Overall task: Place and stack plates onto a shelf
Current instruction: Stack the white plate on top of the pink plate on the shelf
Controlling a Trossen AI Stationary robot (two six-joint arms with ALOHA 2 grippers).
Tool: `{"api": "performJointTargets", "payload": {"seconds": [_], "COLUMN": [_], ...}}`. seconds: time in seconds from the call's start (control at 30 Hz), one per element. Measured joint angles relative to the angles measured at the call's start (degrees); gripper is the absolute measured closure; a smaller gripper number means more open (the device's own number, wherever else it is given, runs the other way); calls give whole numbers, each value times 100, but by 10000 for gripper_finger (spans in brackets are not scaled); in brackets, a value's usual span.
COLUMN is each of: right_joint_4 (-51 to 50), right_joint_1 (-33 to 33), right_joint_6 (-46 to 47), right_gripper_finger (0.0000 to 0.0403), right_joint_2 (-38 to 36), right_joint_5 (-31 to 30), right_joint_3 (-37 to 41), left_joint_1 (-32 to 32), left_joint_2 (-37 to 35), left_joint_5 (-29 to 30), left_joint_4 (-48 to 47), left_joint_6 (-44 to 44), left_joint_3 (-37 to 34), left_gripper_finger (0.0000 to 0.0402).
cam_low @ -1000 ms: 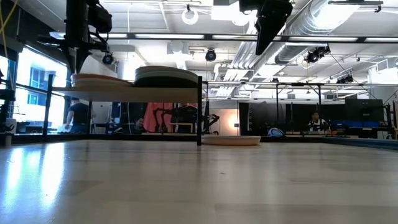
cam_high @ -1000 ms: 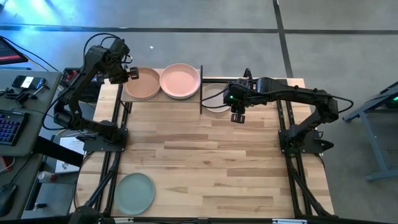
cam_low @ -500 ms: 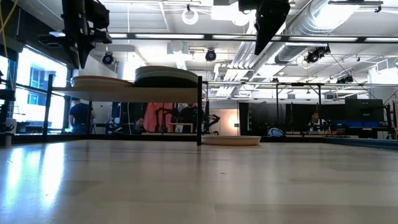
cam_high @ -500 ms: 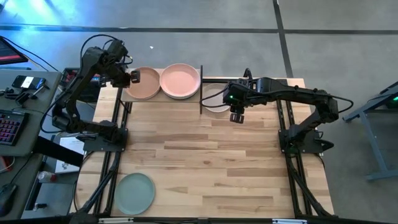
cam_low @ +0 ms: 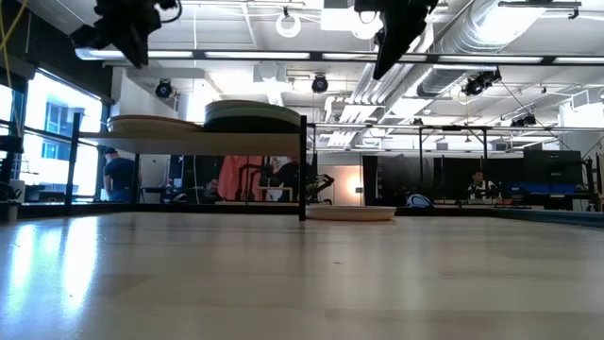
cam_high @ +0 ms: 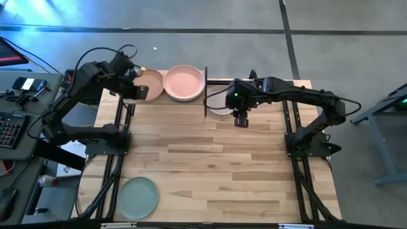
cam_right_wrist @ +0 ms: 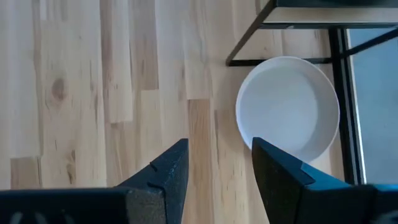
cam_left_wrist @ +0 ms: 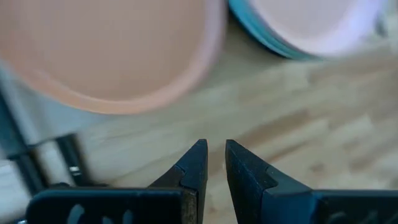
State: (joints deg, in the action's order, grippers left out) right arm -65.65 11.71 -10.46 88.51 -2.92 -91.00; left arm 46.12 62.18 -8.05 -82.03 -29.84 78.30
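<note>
- Since a second ago, the left end effector (cam_high: 141, 93) has swung from the shelf's 9 o'clock end to over the terracotta plate's counter-side rim, and the right end effector (cam_high: 241, 119) has edged slightly toward the shelf.
- Left end effector: its fingers (cam_left_wrist: 194, 163) stand nearly together with a thin gap and nothing between them, so it is released.
- Right end effector: its fingers (cam_right_wrist: 168, 171) are only partly open and empty, hanging above the counter (cam_high: 222, 165) at 6 o'clock of the white plate (cam_right_wrist: 288, 106).
- Step in hand, as I judge it: a plate has been set on the shelf (cam_high: 202, 97) and the left arm is pulling clear, while the right arm lines up on the white plate.
- Next move likely calls for the right end effector to drop, close on the white plate's rim, and lift it over the black upright (cam_low: 302, 168) onto a stack.
- Count on the shelf, seen from above: one terracotta plate (cam_high: 154, 86) at 9 o'clock and one pink plate (cam_high: 184, 83) at 3 o'clock; how many lie beneath each I cannot tell.
- Count on the counter: one white plate just beside the shelf's 3 o'clock end, and one sage green plate (cam_high: 138, 197) well apart at the 7 o'clock corner.
</note>
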Motion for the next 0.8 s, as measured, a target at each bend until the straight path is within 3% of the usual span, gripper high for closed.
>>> {"api": "performJointTargets", "payload": {"seconds": [0.47,0.67,0.8], "right_joint_4": [116,113,69], "right_joint_1": [707,908,976], "right_joint_6": [-486,-915,-1140], "right_gripper_finger": [252,252,252], "right_joint_2": [278,903,1297], "right_joint_5": [715,924,1046], "right_joint_3": [-4,-4,-4], "left_joint_1": [-2579,-3201,-3367], "left_joint_2": [-71,-71,-70], "left_joint_5": [120,710,792], "left_joint_4": [236,237,237], "left_joint_6": [-901,-1031,-1108], "left_joint_3": [0,0,0], "left_gripper_finger": [357,357,357]}}
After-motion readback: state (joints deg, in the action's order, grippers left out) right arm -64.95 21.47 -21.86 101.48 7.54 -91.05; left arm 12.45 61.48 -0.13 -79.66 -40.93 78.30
